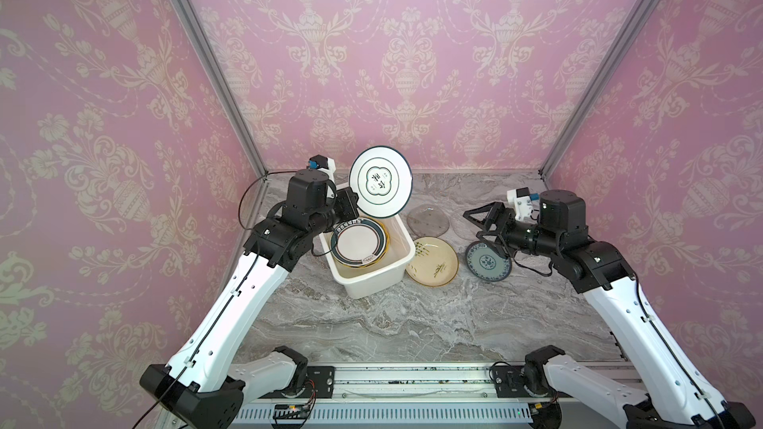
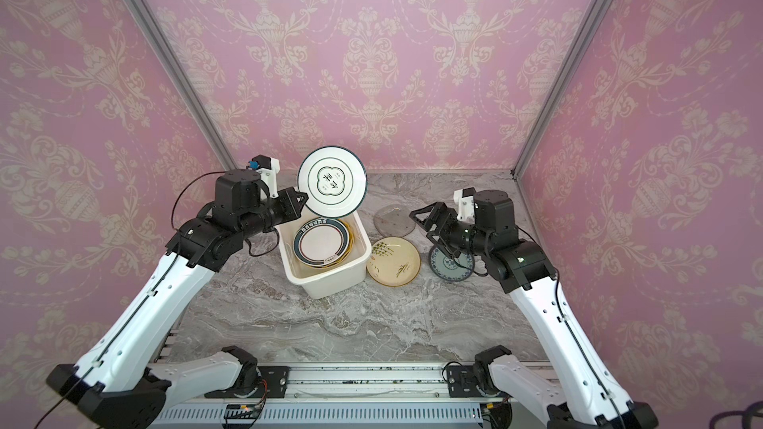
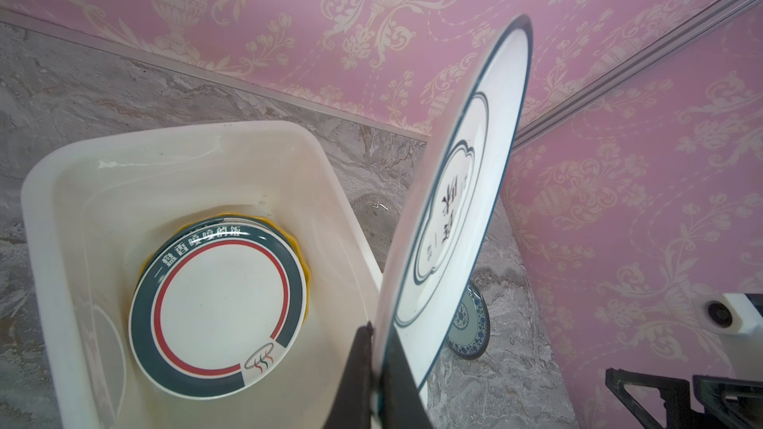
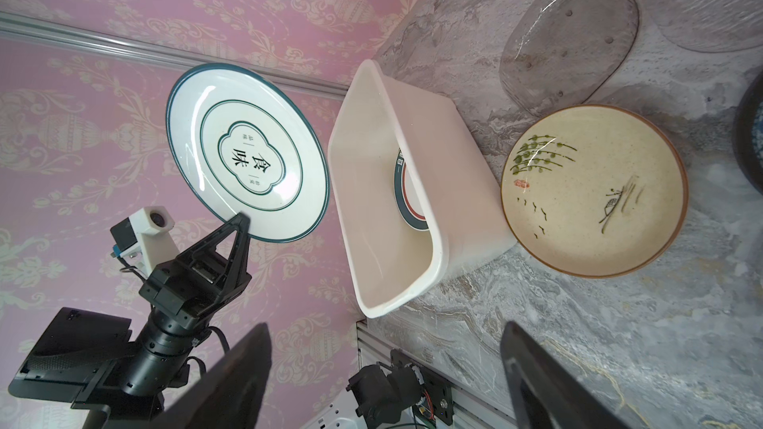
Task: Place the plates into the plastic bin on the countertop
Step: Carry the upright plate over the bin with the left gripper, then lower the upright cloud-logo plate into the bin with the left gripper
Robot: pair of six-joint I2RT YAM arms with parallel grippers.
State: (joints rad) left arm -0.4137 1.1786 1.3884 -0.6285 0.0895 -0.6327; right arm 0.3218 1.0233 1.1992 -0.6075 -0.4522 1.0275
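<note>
White plate [image 1: 380, 182], dark-teal rim, centre medallion reading 食味, hangs tilted above the plastic bin [image 1: 373, 282] on the countertop [image 1: 413, 323], its edge clamped in the left gripper [image 1: 355, 206]; right gripper [image 1: 472, 224] jaws apart.

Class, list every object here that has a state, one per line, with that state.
bin, upright on countertop, holding stacked plates
white plate, held tilted above bin
left claw, shut on white plate
sprig plate, flat on countertop
glass plate, flat on countertop
blue plate, flat on countertop
right claw, open, empty
</note>
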